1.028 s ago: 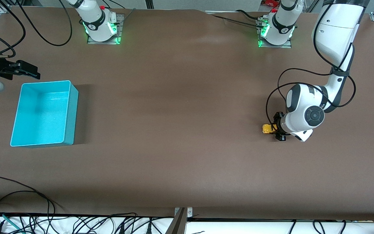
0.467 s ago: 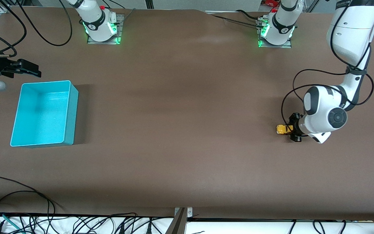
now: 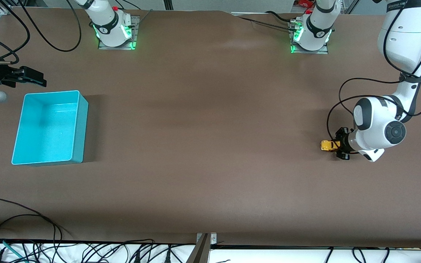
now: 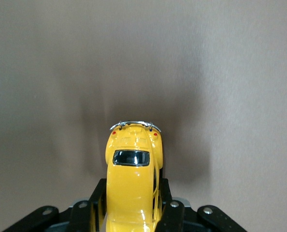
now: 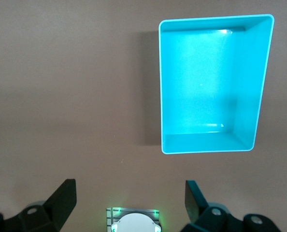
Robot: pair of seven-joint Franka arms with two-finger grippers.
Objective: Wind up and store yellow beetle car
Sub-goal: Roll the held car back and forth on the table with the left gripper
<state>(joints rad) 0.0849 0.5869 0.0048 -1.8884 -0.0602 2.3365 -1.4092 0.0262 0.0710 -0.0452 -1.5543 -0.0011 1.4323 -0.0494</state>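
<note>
— What's in your turquoise bin (image 3: 49, 126), frame's left?
— Nothing. Left gripper (image 3: 336, 145) clamps the yellow beetle car (image 3: 327, 145) at right edge — right gripper (image 3: 31, 78) waits, spread, upper left.

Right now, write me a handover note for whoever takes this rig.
Left hand: shut on the yellow beetle car, low at the table near the left arm's end.
Right hand: open, holding nothing, waiting at the right arm's end beside the turquoise bin.
Bin: holds nothing, all the way down the table from the car.
Done: car gripped.
Left: whether it is wound cannot be told from here; car is not yet stored in the bin.
</note>
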